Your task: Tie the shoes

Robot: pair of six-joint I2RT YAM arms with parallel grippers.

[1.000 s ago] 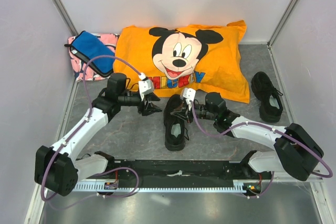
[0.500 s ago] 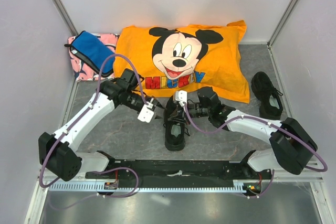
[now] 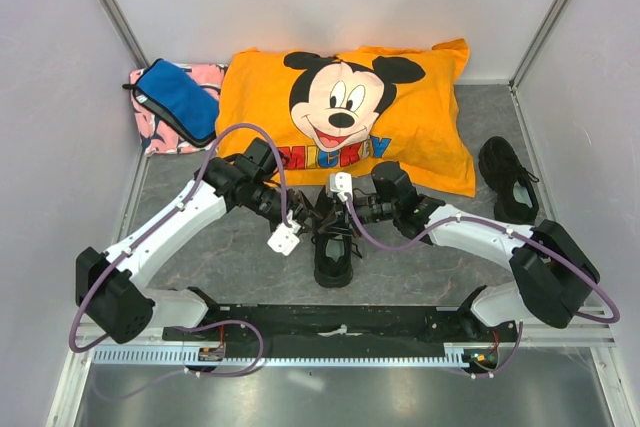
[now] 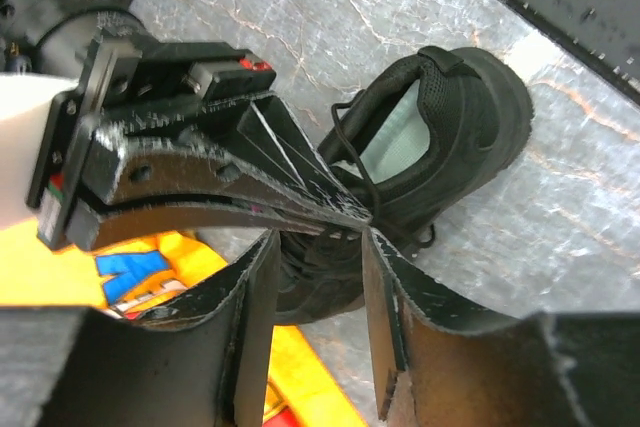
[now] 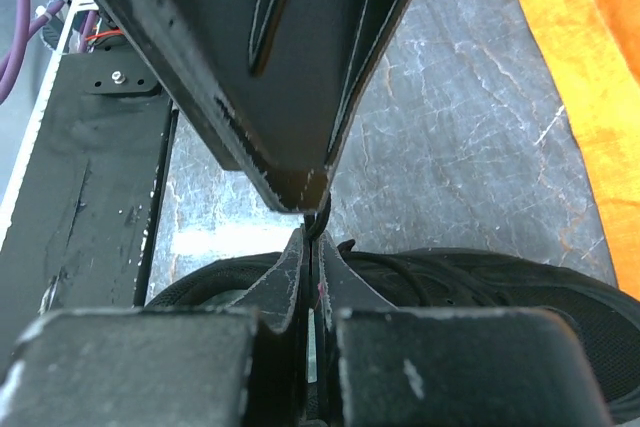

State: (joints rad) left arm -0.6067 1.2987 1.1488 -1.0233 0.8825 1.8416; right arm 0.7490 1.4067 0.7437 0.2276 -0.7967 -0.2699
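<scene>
One black shoe (image 3: 335, 250) lies at the table's middle, its toe toward the pillow; it also shows in the left wrist view (image 4: 440, 132) and the right wrist view (image 5: 500, 287). The second shoe (image 3: 508, 183) lies at the far right, untouched. My right gripper (image 3: 333, 211) is shut on a thin black lace (image 5: 322, 219) just above the middle shoe, its tips (image 5: 312, 239) pinched together. My left gripper (image 3: 312, 217) is open over the same shoe, its jaws (image 4: 320, 242) apart, one fingertip (image 4: 370, 237) touching the right gripper's tip (image 4: 362, 217).
An orange Mickey pillow (image 3: 350, 107) lies behind the shoes. A blue pouch (image 3: 178, 99) rests on a pink cloth (image 3: 150, 137) at the back left. The black base rail (image 3: 340, 322) runs along the near edge. Walls enclose the table on both sides.
My left arm has moved a little toward the near edge, its wrist turned, and its open jaws now meet the right gripper. The right gripper has shifted slightly left, still shut.
</scene>
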